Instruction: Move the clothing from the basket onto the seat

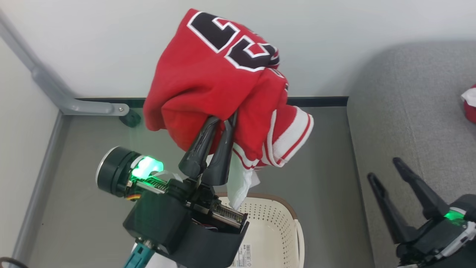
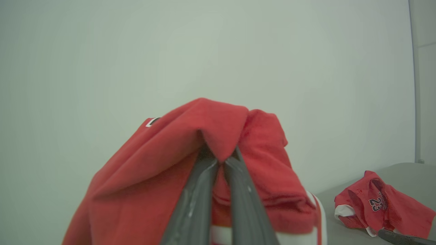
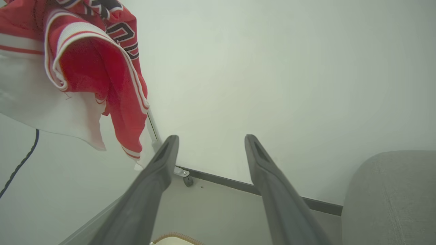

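My left jaws clamp the clothing (image 1: 208,74), basket (image 1: 275,223) below them; right jaws gape empty, seat (image 1: 409,111) just ahead. I fear the thin pinch slipping mid-swing.

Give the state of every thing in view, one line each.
Left gripper: shut on held jersey, above the basket.
Held jersey: bunched, hanging from the left gripper.
Right gripper: open, holding nothing.
Basket: upright on the floor, partly hidden by the left gripper.
Second jersey: crumpled, lying on the seat.
Seat: bears the second jersey.
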Controlling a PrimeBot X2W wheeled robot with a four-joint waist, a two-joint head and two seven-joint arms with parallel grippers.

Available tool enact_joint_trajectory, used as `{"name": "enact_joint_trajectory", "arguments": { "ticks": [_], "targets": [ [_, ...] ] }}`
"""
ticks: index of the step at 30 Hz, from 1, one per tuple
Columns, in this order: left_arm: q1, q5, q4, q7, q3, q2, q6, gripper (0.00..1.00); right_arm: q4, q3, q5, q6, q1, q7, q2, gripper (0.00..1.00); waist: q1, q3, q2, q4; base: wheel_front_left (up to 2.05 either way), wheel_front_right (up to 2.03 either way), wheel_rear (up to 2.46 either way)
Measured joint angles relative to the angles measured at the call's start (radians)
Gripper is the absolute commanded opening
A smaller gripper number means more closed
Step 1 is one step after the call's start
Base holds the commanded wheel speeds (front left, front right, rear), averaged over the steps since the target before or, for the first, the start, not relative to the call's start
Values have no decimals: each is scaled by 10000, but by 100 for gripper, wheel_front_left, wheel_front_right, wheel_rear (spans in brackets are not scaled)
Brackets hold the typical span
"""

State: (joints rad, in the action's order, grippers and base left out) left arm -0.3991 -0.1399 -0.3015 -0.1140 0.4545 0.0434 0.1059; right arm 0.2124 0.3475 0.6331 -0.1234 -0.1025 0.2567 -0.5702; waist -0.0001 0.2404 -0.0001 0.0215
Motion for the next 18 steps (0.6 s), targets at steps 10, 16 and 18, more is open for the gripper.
{"name": "enact_joint_trajectory", "arguments": {
  "ticks": [10, 16, 18],
  "targets": [
    [-846, -1066, -77, 1304, 723, -2, -516, 0, 299, 2251, -176, 0, -1504, 0, -188, 100, 0, -550, 1, 716, 0, 0, 0],
    [-1078, -1674, -81, 1845, 1060, -4, -644, 0, -81, 3164, -173, 0, -2360, 0, -40, 100, 1, -819, 1, 1140, 0, 0, 0],
    [-1109, -1816, -82, 1994, 1214, -6, -744, 0, -249, 3448, -171, 0, -2685, 0, 100, 100, 0, -886, 1, 1262, 0, 0, 0]
  ]
}}
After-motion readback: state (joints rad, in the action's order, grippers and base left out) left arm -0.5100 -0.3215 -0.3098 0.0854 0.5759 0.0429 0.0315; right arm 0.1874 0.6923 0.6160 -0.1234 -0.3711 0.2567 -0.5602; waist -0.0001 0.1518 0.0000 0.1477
